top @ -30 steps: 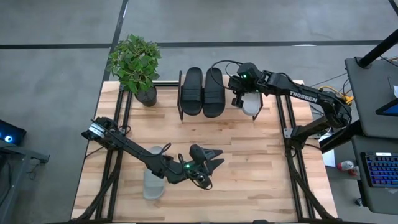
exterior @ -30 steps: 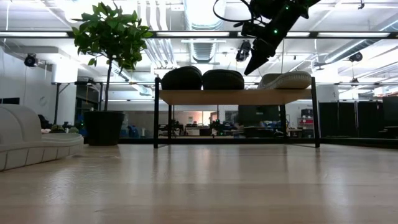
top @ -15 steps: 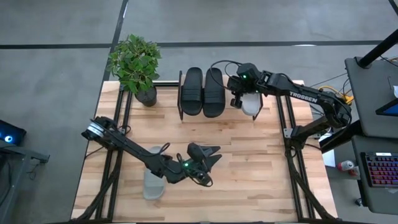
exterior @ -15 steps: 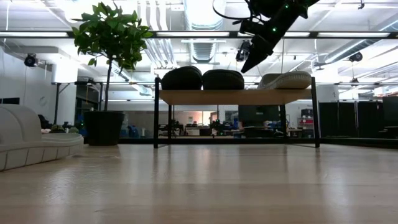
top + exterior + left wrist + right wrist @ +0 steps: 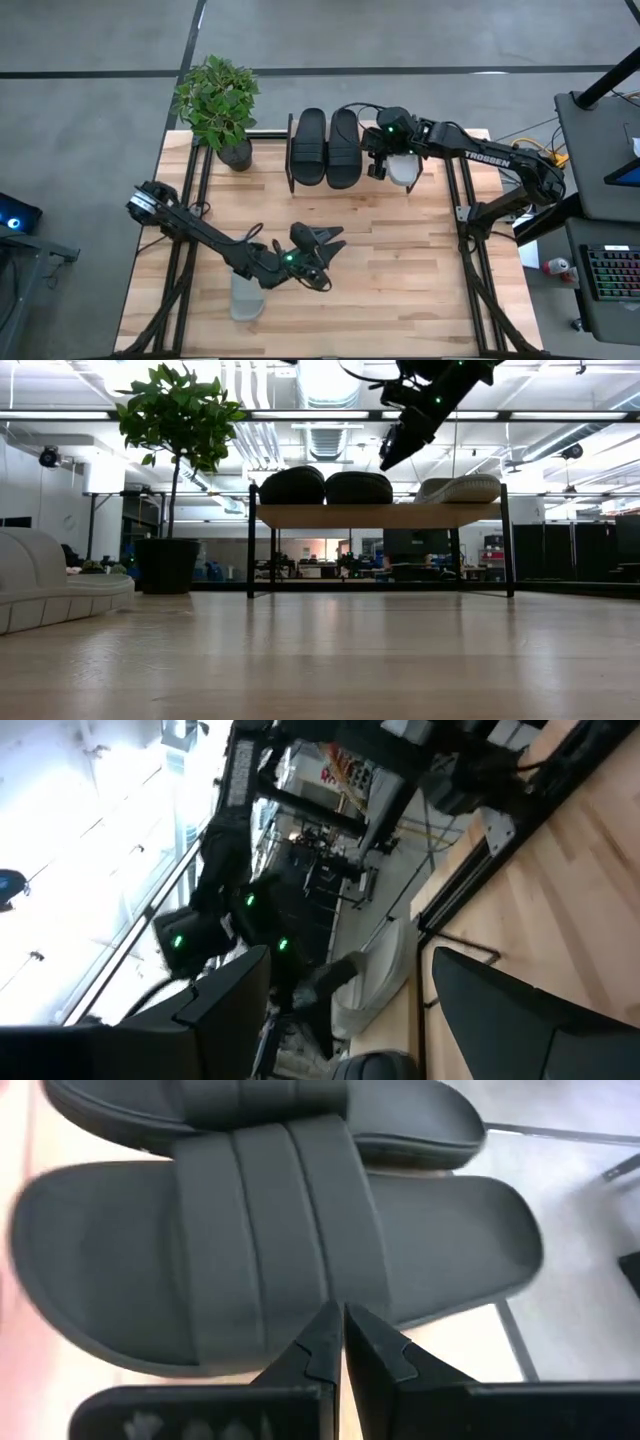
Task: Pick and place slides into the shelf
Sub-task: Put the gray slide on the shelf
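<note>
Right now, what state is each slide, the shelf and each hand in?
Black slides: both flat on the shelf, side by side.
Pale slide: on the shelf's right end.
Second pale slide: on the table, not shelved.
Shelf: holds three slides.
Left hand: open, empty, over the table.
Right hand: shut, empty, above the shelf.

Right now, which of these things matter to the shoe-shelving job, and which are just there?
Job: black slides and one pale slide on the shelf; second pale slide on the table.

Just there: potted plant; keyboard.
</note>
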Motion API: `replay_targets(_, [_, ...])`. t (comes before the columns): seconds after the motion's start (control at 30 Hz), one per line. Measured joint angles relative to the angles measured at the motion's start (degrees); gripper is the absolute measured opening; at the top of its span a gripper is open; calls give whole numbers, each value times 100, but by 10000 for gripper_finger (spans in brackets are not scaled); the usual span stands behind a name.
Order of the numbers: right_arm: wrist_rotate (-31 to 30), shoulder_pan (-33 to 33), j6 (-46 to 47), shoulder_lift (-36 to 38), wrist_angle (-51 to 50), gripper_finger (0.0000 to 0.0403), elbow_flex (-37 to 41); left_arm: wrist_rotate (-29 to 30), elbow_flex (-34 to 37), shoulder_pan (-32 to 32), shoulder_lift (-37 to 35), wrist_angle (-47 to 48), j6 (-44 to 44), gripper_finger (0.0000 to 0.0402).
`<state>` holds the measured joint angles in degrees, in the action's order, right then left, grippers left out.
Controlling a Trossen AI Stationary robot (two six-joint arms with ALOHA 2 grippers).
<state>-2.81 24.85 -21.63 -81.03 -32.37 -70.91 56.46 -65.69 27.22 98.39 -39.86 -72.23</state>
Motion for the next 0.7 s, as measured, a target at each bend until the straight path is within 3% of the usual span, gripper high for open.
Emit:
replay_targets(0.3, [641, -848, 355, 7, -16, 8, -385, -64, 862, -15, -993, -23, 483, 264])
replay_targets(0.7, [640, -2297, 775, -100, 155, 8, -394, 110, 1967, 177, -2275, 26, 829, 264])
